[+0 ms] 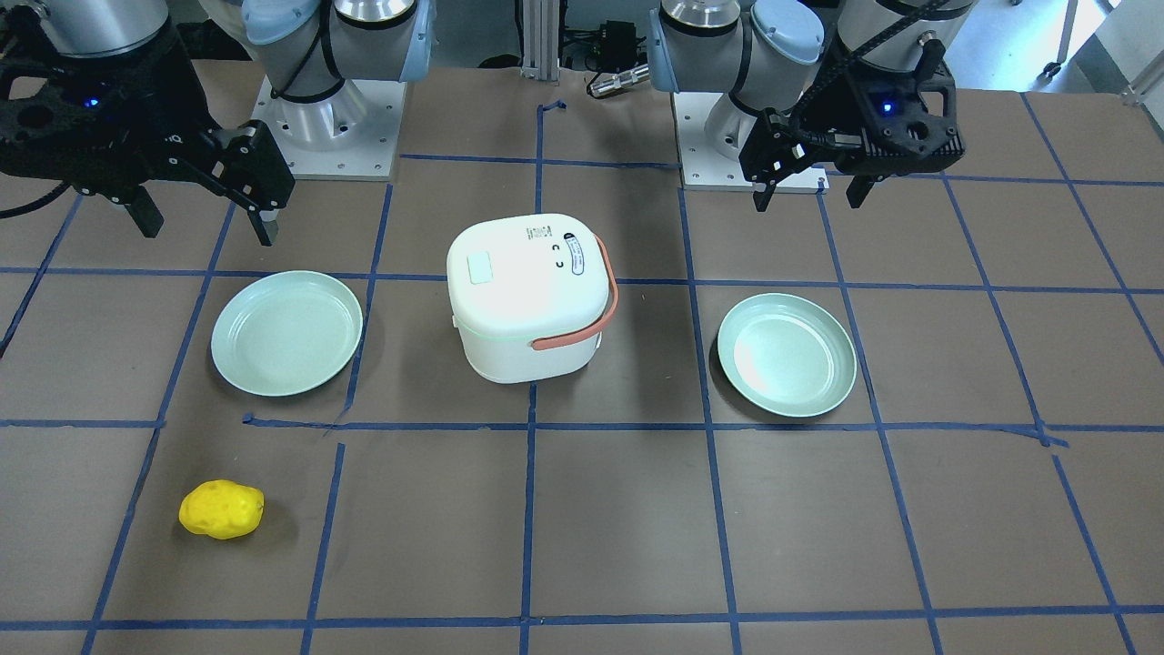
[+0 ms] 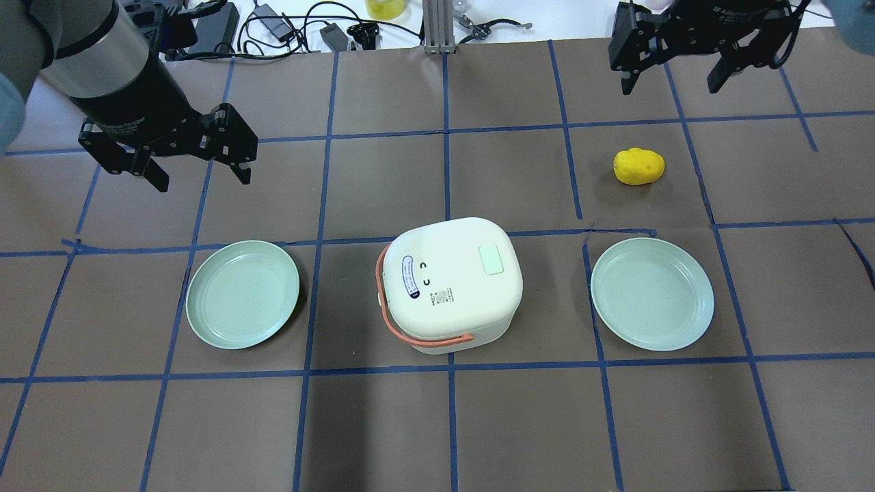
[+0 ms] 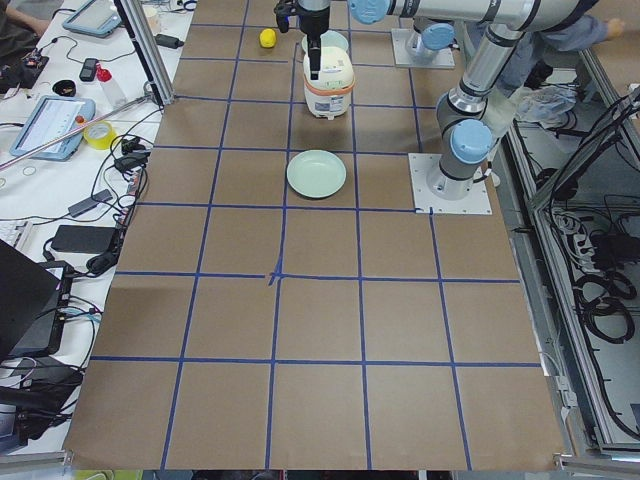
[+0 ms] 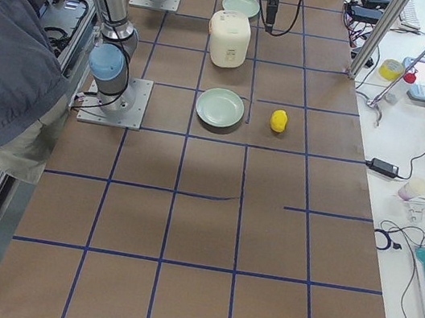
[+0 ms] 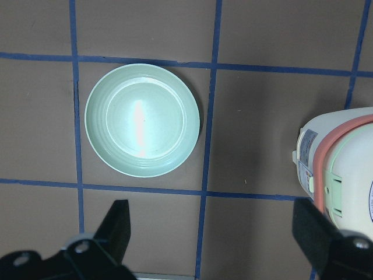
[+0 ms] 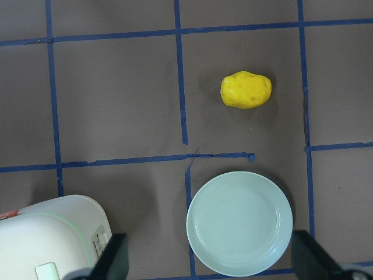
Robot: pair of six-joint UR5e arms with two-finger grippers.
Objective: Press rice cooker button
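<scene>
The white rice cooker (image 2: 448,301) with an orange handle stands shut at mid-table, also in the front view (image 1: 532,318). A pale green rectangular button (image 2: 491,260) sits on its lid (image 1: 479,268). My left gripper (image 2: 203,179) is open and empty, hovering beyond and to the left of the cooker, above a green plate (image 5: 141,119); the cooker's edge (image 5: 344,175) shows in its wrist view. My right gripper (image 2: 670,87) is open and empty, high at the far right, well away from the cooker (image 6: 49,239).
Two pale green plates flank the cooker, one on the left (image 2: 243,294) and one on the right (image 2: 653,294). A yellow lumpy object (image 2: 639,166) lies beyond the right plate. Cables and tools lie past the table's far edge.
</scene>
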